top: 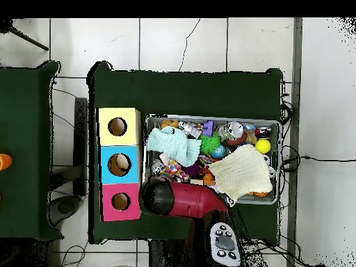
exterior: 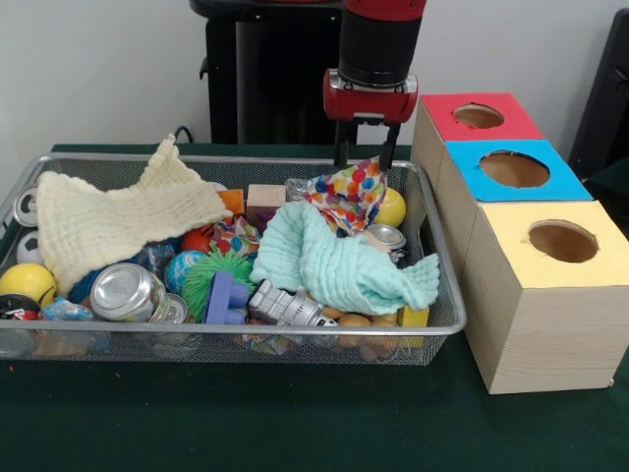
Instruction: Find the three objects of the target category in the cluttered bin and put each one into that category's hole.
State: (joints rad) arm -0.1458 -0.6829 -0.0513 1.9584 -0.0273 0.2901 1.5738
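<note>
White wall (exterior: 98, 59), dark green table (top: 188, 90), second green table (top: 24, 139), pale tiled floor (top: 181, 42)

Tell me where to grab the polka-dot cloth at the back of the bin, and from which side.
Probably pinch the raised peak of the polka-dot cloth, coming straight down. It stands bunched above the mint-green cloth and the yellow ball, directly under the gripper, whose fingers look open. A side approach would likely hit the bin wall.

Silver wire-mesh bin (exterior: 432, 211) with smooth metal rim; waffle-textured cream cloth (exterior: 108, 221); soft mint cloth (exterior: 339, 256); shiny dented can (exterior: 126, 292); matt pale wood cube (exterior: 550, 315); dark green felt-like tabletop (exterior: 246, 413).
</note>
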